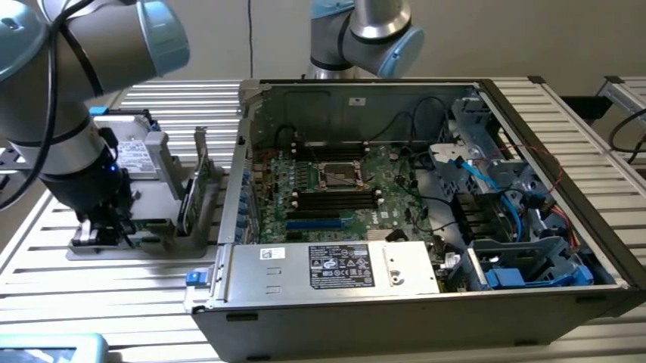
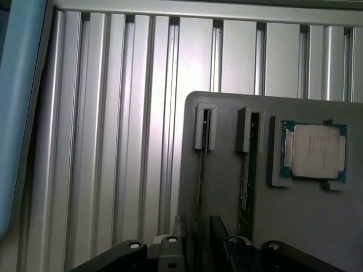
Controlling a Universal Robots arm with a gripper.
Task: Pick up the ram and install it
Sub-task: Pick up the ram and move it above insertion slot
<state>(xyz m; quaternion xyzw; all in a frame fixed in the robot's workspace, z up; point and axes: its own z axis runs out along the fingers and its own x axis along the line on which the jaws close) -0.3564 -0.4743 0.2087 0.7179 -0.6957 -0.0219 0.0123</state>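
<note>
Jaws apart (widely) astride the ram [image 2: 201, 181]

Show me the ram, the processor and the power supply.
ram [image 2: 202, 181]: wrist view, its thin edge.
processor [image 2: 313, 150]: wrist view, middle of its metal lid.
power supply [image 1: 340, 266]: exterior view, its black label.

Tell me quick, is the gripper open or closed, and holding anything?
Gripper: open, holding nothing; it straddles the ram, which sits on edge in the grey holder.
</note>
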